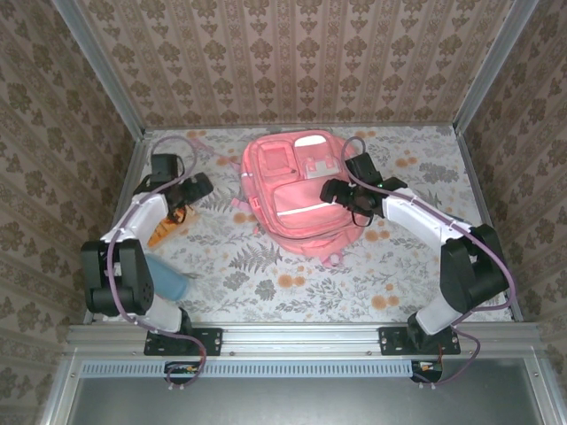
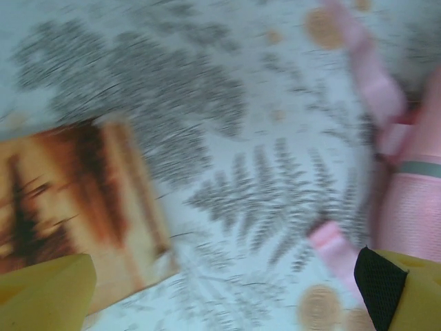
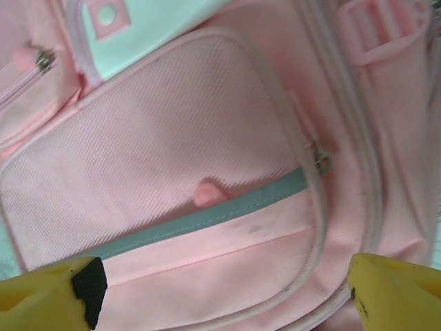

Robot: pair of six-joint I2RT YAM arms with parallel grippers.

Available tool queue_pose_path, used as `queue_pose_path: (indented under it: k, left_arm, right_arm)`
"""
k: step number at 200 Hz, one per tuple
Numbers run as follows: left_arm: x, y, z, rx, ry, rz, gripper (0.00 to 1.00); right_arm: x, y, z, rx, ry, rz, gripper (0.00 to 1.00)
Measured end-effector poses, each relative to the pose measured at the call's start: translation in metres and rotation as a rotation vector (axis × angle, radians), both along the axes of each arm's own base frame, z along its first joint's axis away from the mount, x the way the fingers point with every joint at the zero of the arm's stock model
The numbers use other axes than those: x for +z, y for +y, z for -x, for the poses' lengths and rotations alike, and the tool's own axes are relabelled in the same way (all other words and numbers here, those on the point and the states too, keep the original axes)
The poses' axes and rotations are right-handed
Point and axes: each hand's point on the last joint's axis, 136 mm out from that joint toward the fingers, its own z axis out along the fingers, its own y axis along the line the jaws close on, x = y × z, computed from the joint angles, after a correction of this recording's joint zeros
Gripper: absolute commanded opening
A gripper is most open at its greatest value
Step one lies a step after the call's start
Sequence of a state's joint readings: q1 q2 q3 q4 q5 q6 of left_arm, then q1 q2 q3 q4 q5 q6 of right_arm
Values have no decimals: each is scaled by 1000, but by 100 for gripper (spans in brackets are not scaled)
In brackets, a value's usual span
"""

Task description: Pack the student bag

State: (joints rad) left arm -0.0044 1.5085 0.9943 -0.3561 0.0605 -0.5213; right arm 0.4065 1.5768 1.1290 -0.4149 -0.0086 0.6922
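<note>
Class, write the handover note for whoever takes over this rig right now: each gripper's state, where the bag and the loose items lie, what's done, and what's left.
Left gripper: open, empty, above the orange-brown booklet on the table, left of the bag.
Right gripper: open, empty, over the student bag, at its front pocket, which looks zipped.
The bag lies flat, mid-table. A blue flat item lies at the near left.
Done: nothing visibly packed.
Left: open the bag, probably put both items in, zip up.
</note>
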Motion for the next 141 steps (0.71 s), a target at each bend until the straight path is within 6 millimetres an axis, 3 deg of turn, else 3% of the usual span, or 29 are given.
queue_pose_path:
  k: [31,58,110,141]
  left_arm:
    - [-41,35,35,135,113,24,100]
    - [-52,43,42,177,139,55,100]
    - [-51,24,27,155,88,158,100]
    - [-47,-16,21,81,71,229,100]
  right_arm:
    - [0,15,7,37,11,-25,92]
    - [1,24,10,52,13,-37,92]
    - [1,28,12,49,16,-51,92]
    - [1,28,12,42,19,-55,91]
